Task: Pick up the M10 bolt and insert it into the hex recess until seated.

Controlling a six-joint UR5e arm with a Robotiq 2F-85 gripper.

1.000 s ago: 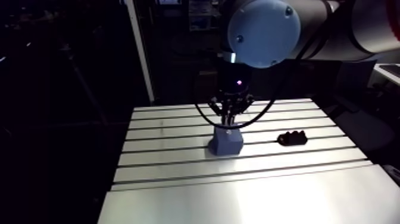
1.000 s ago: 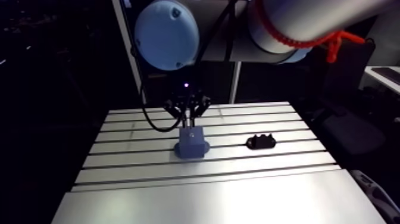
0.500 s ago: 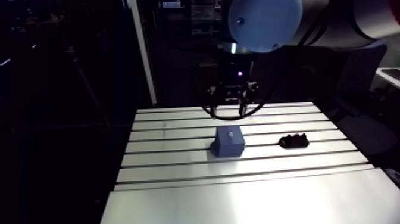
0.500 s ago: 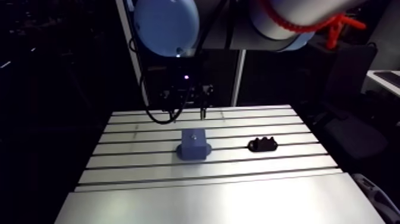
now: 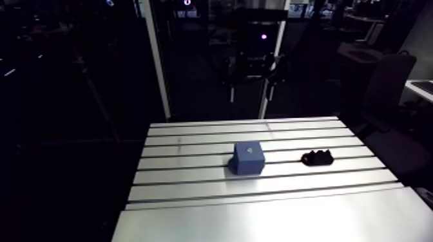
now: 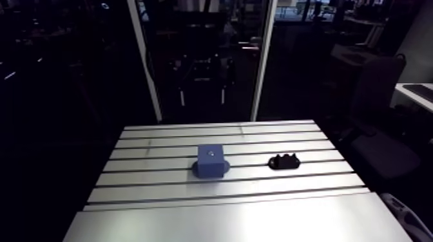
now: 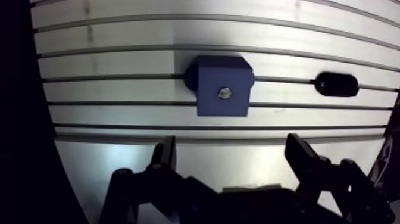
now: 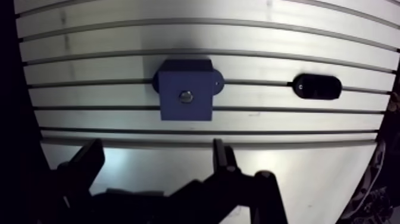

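A shiny M10 bolt (image 7: 224, 92) is being observed seated in the square blue block (image 7: 221, 106) on the grooved table (image 7: 119, 113); the gripper (image 7: 231, 146) is being held wide open, empty.

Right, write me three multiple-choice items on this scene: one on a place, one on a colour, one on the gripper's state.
1. Where is the bolt?
A. Between the fingers of the gripper
B. In the middle of the top face of the block
C. Out of view

2. What colour is the block?
A. Red
B. Green
C. Blue

3. How is the gripper?
A. Open, holding nothing
B. Shut on the bolt
C. Shut on the block

Answers:
1 B: the wrist view shows a small metal head at the centre of the block's top.
2 C: the block is blue in both the arm view and the wrist view.
3 A: in the wrist view the fingers stand wide apart with nothing between them, clear of the block.
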